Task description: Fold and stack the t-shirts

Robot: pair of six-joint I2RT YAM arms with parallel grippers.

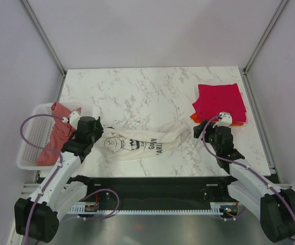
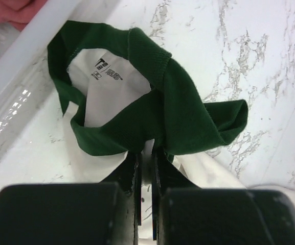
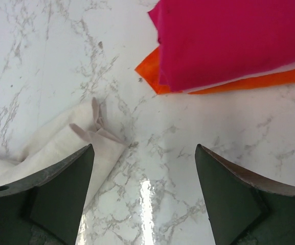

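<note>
Your cream tee [image 1: 137,144] lies bunched into a long band on the near part of the marble table [image 1: 147,87]. Its long axis runs left to right. The green collar [image 2: 137,117] points left toward the white basket [image 1: 28,153], and the hem end points right toward the magenta tee [image 1: 221,101], which is stacked on the orange one [image 3: 152,79]. Your left gripper [image 2: 146,158] is clamped tight on the cloth just below the collar. Your right gripper [image 3: 143,153] stands wide apart over bare marble, with the hem tip just beside one finger.
</note>
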